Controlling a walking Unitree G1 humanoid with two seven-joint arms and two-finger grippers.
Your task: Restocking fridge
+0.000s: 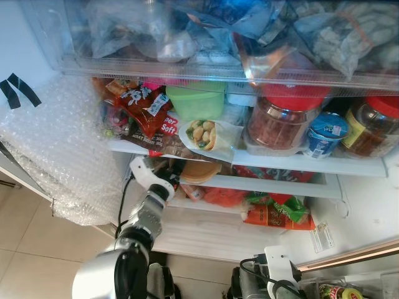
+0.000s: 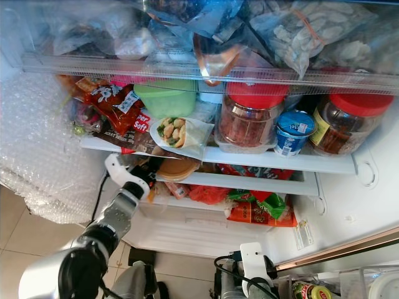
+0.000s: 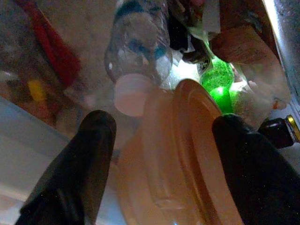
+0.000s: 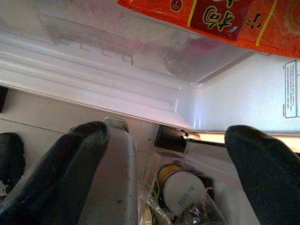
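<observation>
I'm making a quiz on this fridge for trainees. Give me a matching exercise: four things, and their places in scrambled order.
Things:
1. green tub
2. blue-lidded cup
3. orange snack bag
4. orange lidded container

Places:
A. lowest shelf, on the right
B. between the left claw's fingers
C. middle shelf, between two red-lidded jars
D. middle shelf, behind the wrap packet

Pairs: 1-D, 2-C, 3-A, 4-B

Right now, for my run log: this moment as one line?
left end effector: open around round orange plastic container | place: lower fridge shelf | right end effector: open, idle
</observation>
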